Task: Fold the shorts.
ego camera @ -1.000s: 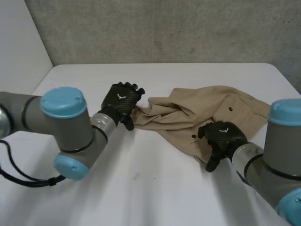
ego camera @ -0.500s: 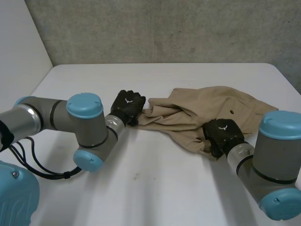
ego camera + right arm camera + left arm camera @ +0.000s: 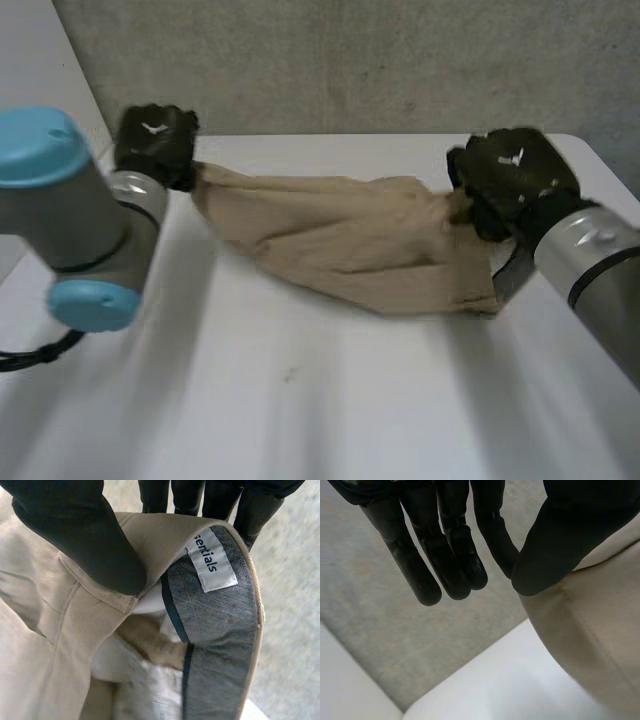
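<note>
- Left hand (image 3: 155,143): at the 10 o'clock area of the table (image 3: 300,400). Its thumb (image 3: 555,545) clamps one end of the shorts (image 3: 345,240); its fingers are nearly straight.
- Right hand (image 3: 512,180): at 2 o'clock. Thumb and fingers pinch the waistband (image 3: 100,600); grey lining (image 3: 215,645) and white label (image 3: 212,560) exposed.
- Shorts: beige, stretched between both hands, sagging toward 6 o'clock. Contact between low edge and table cannot be determined.

Soft, even light is falling from above on the white bench (image 3: 300,420), leaving it bright. The shorts (image 3: 340,240) are casting a faint grey shadow beneath them. In the wrist views the left hand (image 3: 445,555) and right hand (image 3: 75,535) are showing as dark, nearly featureless shapes.
</note>
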Robot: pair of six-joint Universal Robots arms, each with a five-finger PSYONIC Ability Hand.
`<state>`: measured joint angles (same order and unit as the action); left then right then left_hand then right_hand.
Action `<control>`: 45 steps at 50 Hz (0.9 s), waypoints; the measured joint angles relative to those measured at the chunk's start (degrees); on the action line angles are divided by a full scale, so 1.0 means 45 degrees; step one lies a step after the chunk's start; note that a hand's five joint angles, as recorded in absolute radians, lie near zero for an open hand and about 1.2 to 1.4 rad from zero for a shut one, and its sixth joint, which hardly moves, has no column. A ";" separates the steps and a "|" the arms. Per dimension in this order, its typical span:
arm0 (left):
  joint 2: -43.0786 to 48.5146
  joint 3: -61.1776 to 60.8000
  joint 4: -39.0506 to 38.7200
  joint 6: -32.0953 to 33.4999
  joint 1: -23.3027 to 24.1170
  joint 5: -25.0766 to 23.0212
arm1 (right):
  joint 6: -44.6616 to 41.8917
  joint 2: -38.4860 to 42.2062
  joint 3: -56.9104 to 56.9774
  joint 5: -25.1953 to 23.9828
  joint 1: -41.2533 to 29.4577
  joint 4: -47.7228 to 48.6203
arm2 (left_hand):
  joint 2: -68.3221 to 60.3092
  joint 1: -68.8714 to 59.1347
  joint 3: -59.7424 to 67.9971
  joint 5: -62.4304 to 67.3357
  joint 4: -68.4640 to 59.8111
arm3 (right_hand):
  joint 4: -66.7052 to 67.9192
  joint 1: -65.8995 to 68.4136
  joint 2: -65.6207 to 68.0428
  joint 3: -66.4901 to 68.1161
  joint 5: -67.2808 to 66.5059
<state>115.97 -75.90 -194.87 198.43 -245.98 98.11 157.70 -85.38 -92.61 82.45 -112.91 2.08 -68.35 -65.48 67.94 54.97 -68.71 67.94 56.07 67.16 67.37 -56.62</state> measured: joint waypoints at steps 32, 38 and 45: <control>-0.0831 -0.2155 0.1944 -0.1778 -0.0474 -0.0261 | -0.2410 0.4525 0.2633 0.1642 -0.0146 -0.1524 | 0.7089 0.6361 -0.6956 -0.6434 0.7185 | 0.0016 0.0000 0.0000 -0.0001 -0.0016; -0.2704 -0.4012 0.2037 -0.1784 -0.0310 -0.1061 | -0.2220 0.4110 0.2103 0.1629 -0.0143 -0.1147 | 0.7423 0.6684 -0.7296 -0.6729 0.7467 | 0.0016 0.0000 0.0000 0.0000 -0.0016; -0.4788 -0.6197 0.2054 -0.1926 0.0416 -0.2968 | -0.2003 0.3946 0.1912 0.1596 -0.0160 -0.1006 | 0.7401 0.6682 -0.7287 -0.6698 0.7455 | 0.0016 0.0000 0.0000 0.0000 -0.0009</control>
<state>94.42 -103.78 -185.62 189.76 -244.10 84.75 148.69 -67.63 -84.00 89.63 -113.63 -2.45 -35.05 -35.41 35.15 24.83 -35.17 68.02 56.07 67.16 67.37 -56.66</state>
